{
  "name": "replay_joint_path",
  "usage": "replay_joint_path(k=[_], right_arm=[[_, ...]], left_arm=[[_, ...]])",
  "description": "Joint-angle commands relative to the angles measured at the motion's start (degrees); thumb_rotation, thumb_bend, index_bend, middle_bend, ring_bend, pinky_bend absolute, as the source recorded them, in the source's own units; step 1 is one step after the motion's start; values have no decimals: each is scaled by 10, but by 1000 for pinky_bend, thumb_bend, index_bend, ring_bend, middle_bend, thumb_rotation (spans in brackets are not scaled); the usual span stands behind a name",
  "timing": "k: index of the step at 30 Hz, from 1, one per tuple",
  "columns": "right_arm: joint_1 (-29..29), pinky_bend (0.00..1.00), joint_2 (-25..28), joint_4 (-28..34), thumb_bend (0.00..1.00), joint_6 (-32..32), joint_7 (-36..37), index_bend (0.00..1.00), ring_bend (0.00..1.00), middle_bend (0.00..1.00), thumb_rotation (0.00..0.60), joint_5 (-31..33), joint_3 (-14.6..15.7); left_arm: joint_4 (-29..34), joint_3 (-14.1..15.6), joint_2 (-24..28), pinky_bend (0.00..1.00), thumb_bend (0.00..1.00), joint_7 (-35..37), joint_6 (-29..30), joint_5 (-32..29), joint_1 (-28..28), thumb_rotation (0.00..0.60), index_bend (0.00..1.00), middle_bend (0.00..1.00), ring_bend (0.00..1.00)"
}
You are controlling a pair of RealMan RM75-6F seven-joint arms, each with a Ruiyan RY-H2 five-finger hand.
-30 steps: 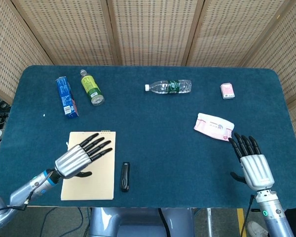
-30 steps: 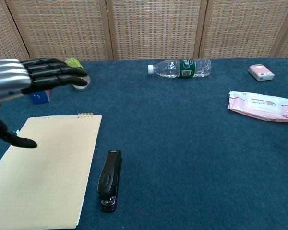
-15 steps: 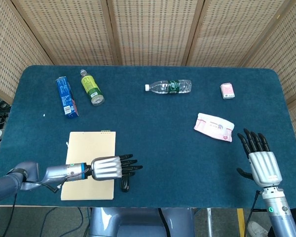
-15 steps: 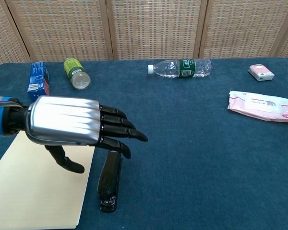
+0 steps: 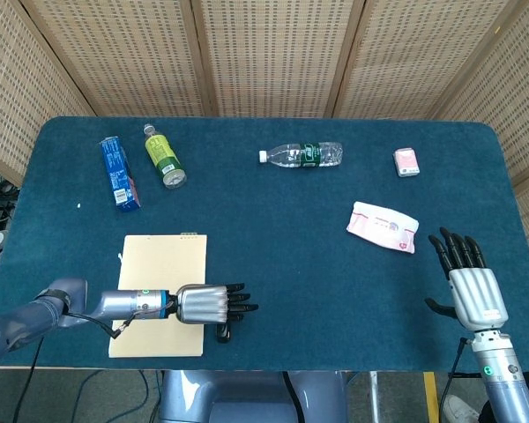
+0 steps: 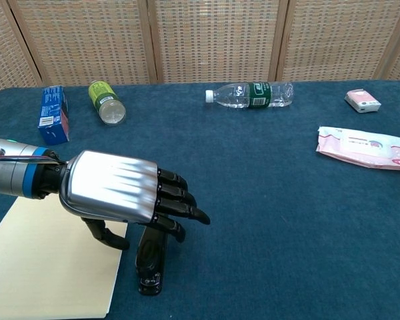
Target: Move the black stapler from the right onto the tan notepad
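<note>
The black stapler (image 6: 150, 261) lies on the blue cloth just right of the tan notepad (image 6: 40, 267), and my left hand (image 6: 123, 192) covers most of it. The fingers reach out flat above the stapler's far end and the thumb (image 6: 105, 233) hangs down at the notepad's right edge. Nothing is gripped; I cannot tell whether the hand touches the stapler. From the head view only the stapler's near tip (image 5: 222, 332) shows under the left hand (image 5: 207, 303), beside the notepad (image 5: 159, 263). My right hand (image 5: 476, 291) is open at the table's front right with its fingers spread.
Along the far side lie a blue box (image 5: 117, 172), a green bottle (image 5: 163, 156), a clear water bottle (image 5: 301, 155) and a small pink box (image 5: 406, 161). A pink wipes pack (image 5: 383, 226) lies just left of the right hand's fingertips.
My left hand has swung right from above the notepad to over the stapler and dropped lower. The right hand has drifted slightly right and toward the far side. The stapler has stayed put.
</note>
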State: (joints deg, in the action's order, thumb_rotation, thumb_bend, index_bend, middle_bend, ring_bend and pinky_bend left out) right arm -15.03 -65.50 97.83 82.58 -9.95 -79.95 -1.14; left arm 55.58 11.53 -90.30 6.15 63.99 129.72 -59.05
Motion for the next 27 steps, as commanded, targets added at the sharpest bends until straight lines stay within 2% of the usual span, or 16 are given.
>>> replay_joint_path(k=[1, 19, 27], right_arm=[[1, 0, 1, 1, 0, -2, 2, 0, 0, 0, 600, -1, -2], [12, 0, 10, 3, 0, -14, 17, 0, 0, 0, 600, -2, -21], [16, 0, 13, 4, 0, -17, 20, 0, 0, 0, 600, -5, -26]], left_arm=[[-4, 5, -4, 198, 302, -2, -3, -4, -4, 600, 269, 100, 157], [-55, 37, -60, 213, 302, 0, -21, -31, -33, 600, 283, 103, 174], [-64, 49, -76, 283, 302, -1, -11, -38, -39, 600, 353, 178, 246]])
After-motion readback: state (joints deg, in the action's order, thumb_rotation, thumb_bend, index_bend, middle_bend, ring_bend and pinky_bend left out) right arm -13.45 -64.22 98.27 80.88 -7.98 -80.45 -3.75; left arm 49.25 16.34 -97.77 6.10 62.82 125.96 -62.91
